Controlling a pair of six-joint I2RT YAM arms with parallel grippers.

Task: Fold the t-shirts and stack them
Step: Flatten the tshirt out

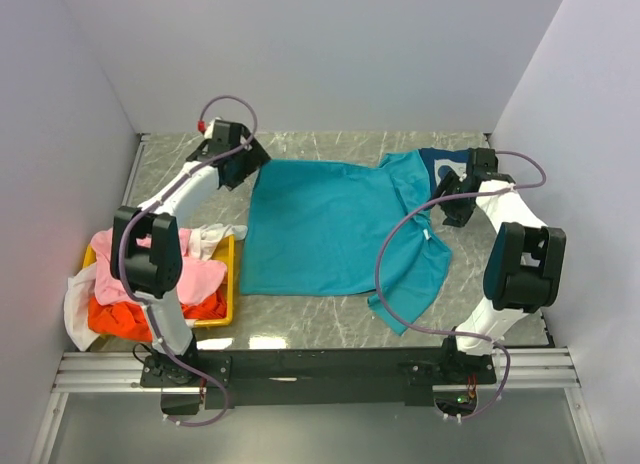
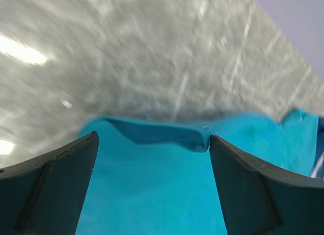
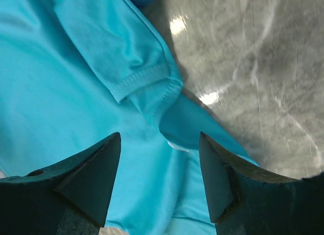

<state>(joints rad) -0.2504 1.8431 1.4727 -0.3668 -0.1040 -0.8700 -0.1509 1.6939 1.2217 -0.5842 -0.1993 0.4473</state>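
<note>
Marble tabletop (image 1: 300,319) | yellow tray (image 1: 232,284) beside teal t-shirt (image 1: 320,224) | cable (image 1: 385,254) crossing it

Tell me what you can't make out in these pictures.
Top view: the left arm hides part of the pile in the tray; shirt count unclear.
Top view: the navy shirt is mostly hidden by the teal shirt; print only partly seen.
Left wrist view: table blurred.
</note>
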